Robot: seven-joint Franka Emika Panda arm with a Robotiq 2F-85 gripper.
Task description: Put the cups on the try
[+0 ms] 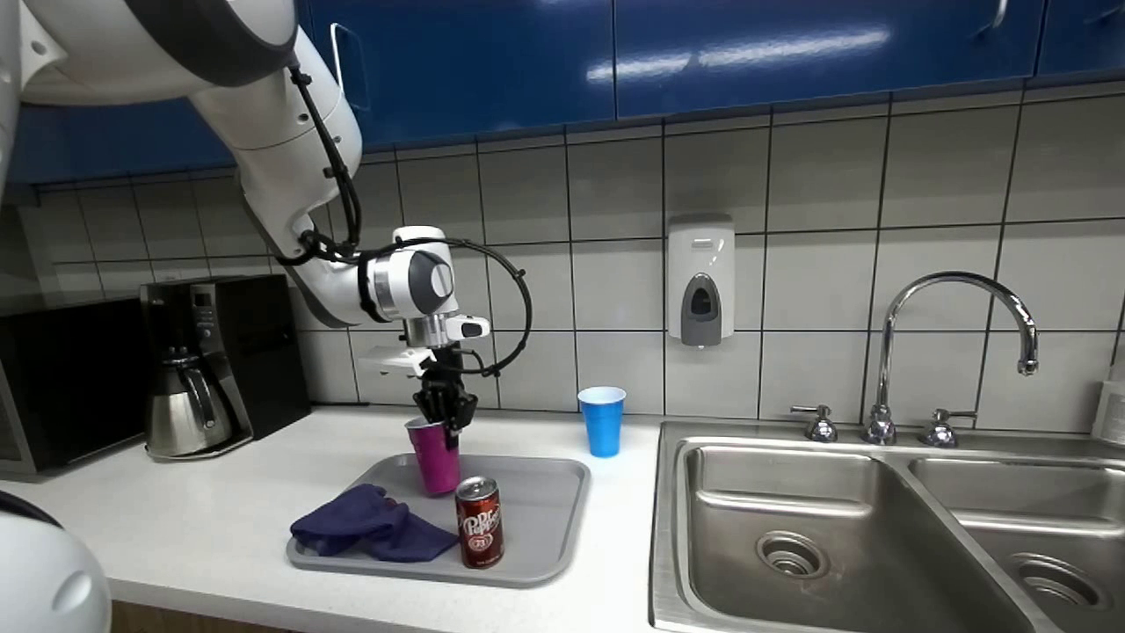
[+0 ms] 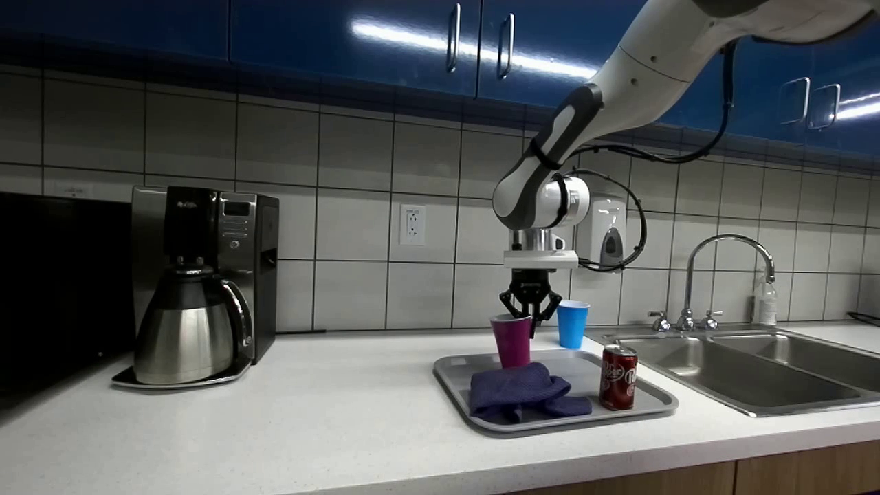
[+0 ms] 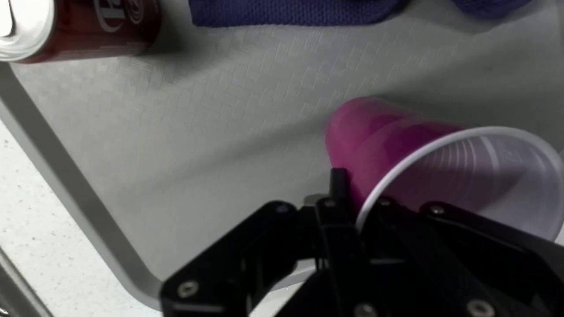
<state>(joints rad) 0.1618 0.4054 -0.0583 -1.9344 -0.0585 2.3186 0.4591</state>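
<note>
The purple-magenta cup is over the left-rear part of the grey tray in an exterior view, slightly tilted. It also shows over the tray as the purple cup. I cannot tell whether its base touches the tray. My gripper is shut on the cup's wall at the rim. In the wrist view the gripper has one finger outside the cup and the other inside, partly hidden by the rim. The blue cup stands upright on the counter beyond the tray; it is out of the wrist view.
A red soda can and a crumpled navy cloth sit on the tray near its front. A steel sink is to the right, with a faucet. A coffee maker stands at the left. A soap dispenser hangs on the wall.
</note>
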